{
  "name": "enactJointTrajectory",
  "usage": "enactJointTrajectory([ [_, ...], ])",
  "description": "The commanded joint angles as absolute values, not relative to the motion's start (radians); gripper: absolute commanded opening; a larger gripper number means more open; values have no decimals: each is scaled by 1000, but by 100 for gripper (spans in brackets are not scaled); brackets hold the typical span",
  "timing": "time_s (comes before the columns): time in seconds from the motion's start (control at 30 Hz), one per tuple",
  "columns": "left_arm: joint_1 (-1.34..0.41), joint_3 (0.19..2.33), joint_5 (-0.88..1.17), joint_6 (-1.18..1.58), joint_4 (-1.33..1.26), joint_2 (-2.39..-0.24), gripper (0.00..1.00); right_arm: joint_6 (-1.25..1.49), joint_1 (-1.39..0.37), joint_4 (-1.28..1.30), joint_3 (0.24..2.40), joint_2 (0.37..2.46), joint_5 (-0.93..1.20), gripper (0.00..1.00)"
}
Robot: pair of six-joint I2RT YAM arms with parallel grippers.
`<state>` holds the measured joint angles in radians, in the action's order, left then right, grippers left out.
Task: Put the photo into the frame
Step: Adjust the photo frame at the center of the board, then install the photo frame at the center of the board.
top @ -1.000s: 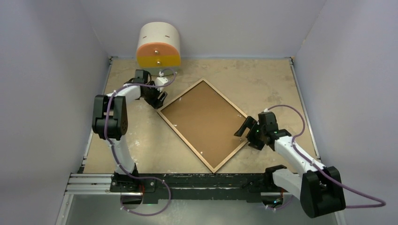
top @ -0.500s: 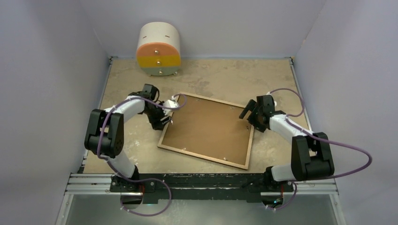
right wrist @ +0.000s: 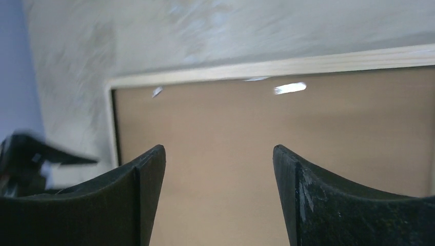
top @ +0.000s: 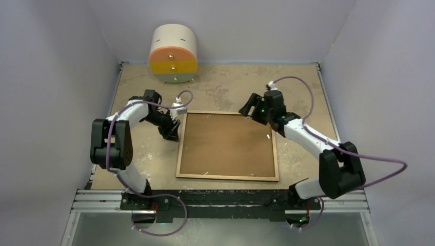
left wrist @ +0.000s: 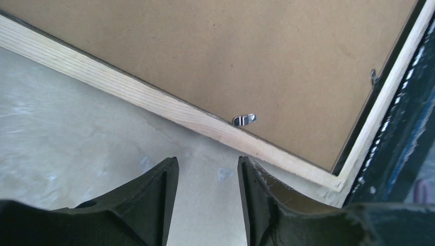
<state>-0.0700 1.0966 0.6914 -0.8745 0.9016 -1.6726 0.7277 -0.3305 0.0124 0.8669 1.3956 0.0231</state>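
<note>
The frame (top: 180,148) lies back-up on the table, a light wood rim around a brown backing board (top: 225,143) held by small metal tabs (left wrist: 244,119). The photo is not visible in any view. My left gripper (top: 173,134) sits low on the table just outside the frame's left rim (left wrist: 154,102), jaws open with only bare tabletop between them (left wrist: 208,161). My right gripper (top: 246,108) hovers over the frame's far edge, open and empty (right wrist: 219,151), looking down on the backing board (right wrist: 231,118) and the far rim (right wrist: 308,64).
A rounded drawer unit (top: 173,54) in white, orange, yellow and green stands at the back left against the wall. Grey walls close in the table on three sides. A black rail (top: 205,197) with the arm bases runs along the near edge.
The frame has turned counterclockwise from a diamond position to square with the table. The right gripper has swung from its right side to its far edge. Both grippers' jaws have narrowed somewhat.
</note>
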Motion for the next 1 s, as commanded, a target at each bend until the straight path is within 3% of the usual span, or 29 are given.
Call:
enactJointTrajectory([
  [0.0,-37,1109,851,-801,885,-1788,47,753,-490,-193,899,1475,223,77],
  [0.3,-5,1116,895,-769,861,-1899,33,716,-696,-427,1015,1720,511,64],
  [0.63,0,1096,852,-756,820,-1912,25,703,-835,-445,1160,1958,561,55],
  [0.97,0,1086,821,-738,796,-1904,19,669,-872,-436,1223,2049,521,53],
])
